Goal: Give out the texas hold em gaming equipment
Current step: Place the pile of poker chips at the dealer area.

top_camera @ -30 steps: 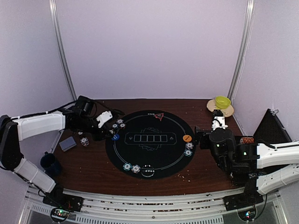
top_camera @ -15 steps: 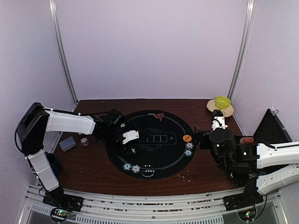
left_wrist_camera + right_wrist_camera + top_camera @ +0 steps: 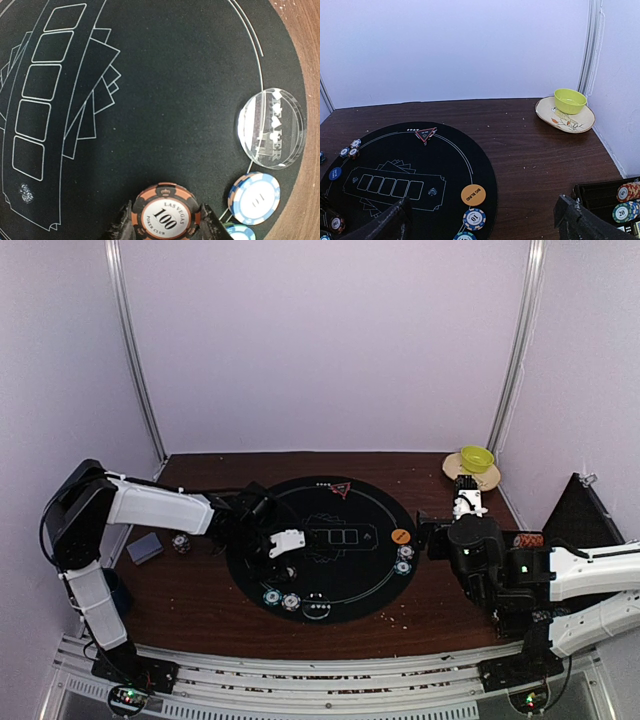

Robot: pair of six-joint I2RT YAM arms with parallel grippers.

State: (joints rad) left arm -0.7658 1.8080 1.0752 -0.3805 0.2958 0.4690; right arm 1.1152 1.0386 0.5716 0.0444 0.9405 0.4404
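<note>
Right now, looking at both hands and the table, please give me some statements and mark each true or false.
1. The left hand is shut on a 100 chip. True.
2. The right hand grips a blue chip. False: it is open and holds nothing.
3. The yellow-green bowl stands on the black mat. False: it sits on a plate, off the mat.
4. The orange button disc lies on the mat. True.
5. The red triangle marker lies at the mat's far edge. True.

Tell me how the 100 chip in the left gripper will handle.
The 100 chip looks rigid and light, a thin disc. Pinched at its rim by the left gripper, it may pivot. Dropped on edge it could roll; flat on the black mat it should stay.
</note>
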